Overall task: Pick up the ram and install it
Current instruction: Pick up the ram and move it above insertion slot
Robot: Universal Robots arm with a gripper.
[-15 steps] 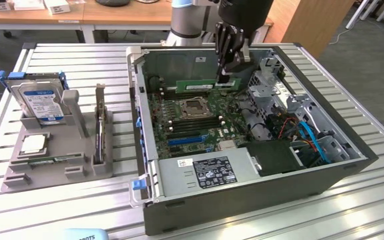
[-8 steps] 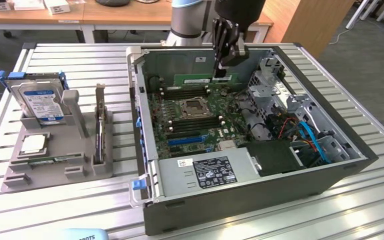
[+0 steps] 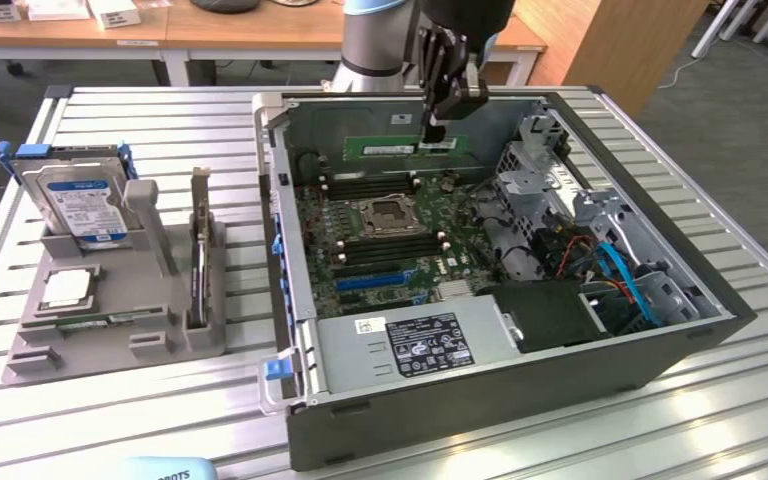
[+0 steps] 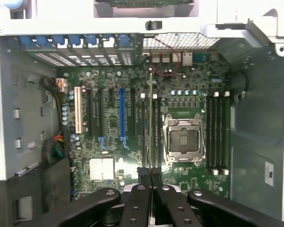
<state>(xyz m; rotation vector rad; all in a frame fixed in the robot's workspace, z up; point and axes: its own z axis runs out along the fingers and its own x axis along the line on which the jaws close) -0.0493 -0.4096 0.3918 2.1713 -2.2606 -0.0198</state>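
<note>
Wrist view, nearest: black jaws clenched on long, thin green ram stick [image 4: 151, 113], seen edge-on, poised over green motherboard [image 4: 194, 185] beside square silver processor socket [image 4: 183, 138]; farther out, open grey computer case [image 3: 491, 400].
</note>
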